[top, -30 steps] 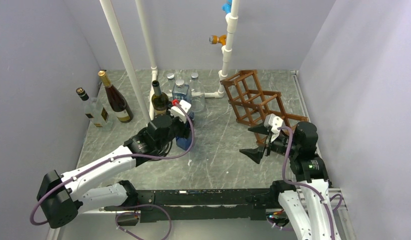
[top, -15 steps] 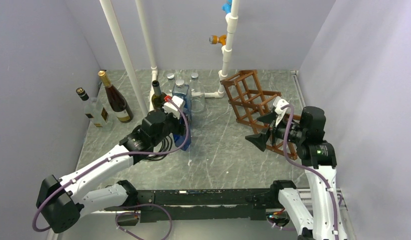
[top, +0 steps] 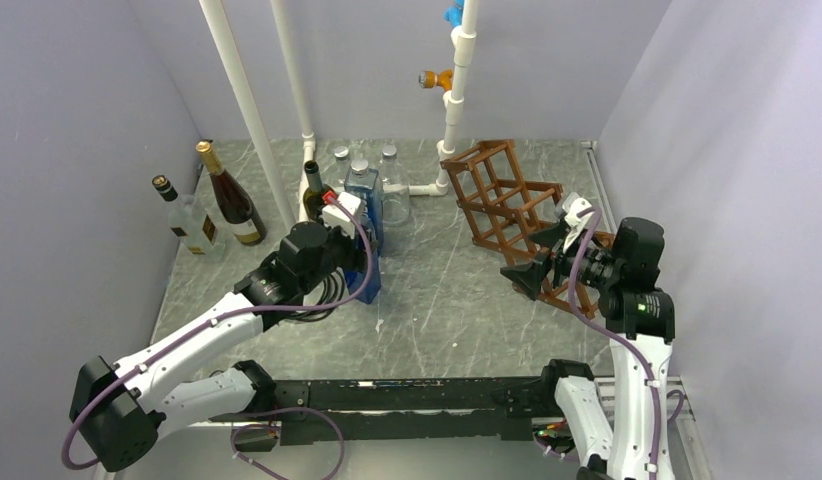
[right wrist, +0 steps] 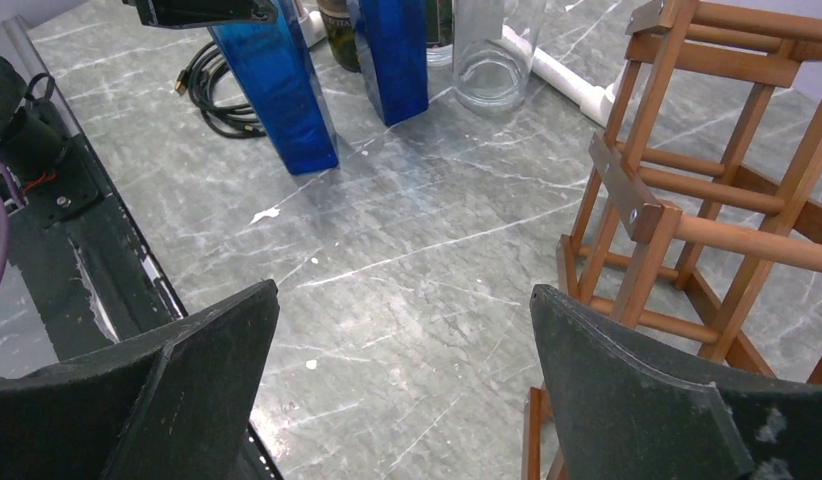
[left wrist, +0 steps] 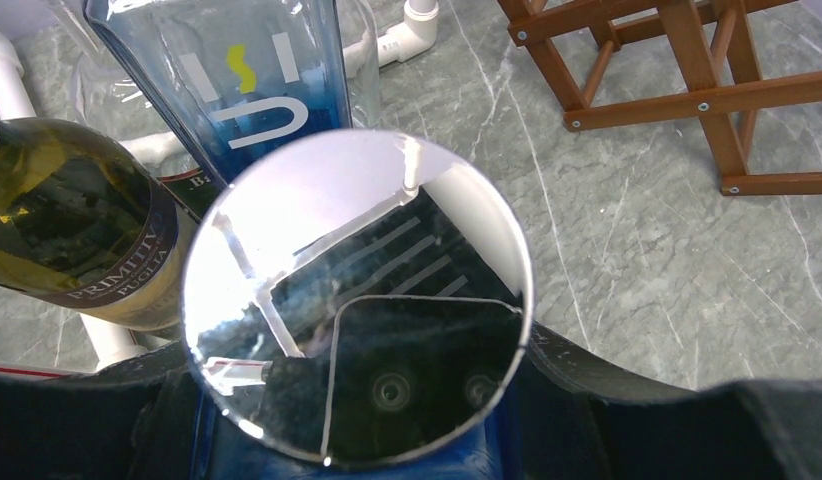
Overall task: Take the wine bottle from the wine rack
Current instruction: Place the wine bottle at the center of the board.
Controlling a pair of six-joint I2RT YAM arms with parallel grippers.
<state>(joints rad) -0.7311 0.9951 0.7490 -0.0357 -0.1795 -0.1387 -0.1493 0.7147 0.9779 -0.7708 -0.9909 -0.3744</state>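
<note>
The reddish-brown wine rack stands at the back right, and no bottle shows in its cells. It also shows in the left wrist view and the right wrist view. My left gripper is shut on the top of a tall blue square bottle, which stands upright left of the rack with its base at the table. Its silver cap fills the left wrist view between the jaws. My right gripper is open and empty, in the air beside the rack's front left corner.
A second blue bottle, a dark wine bottle and clear bottles stand at the back by white pipes. Two more wine bottles stand far left. A black cable lies left of the held bottle.
My left gripper has carried the blue bottle a little left. My right arm has risen and swung right, closer to the rack.
</note>
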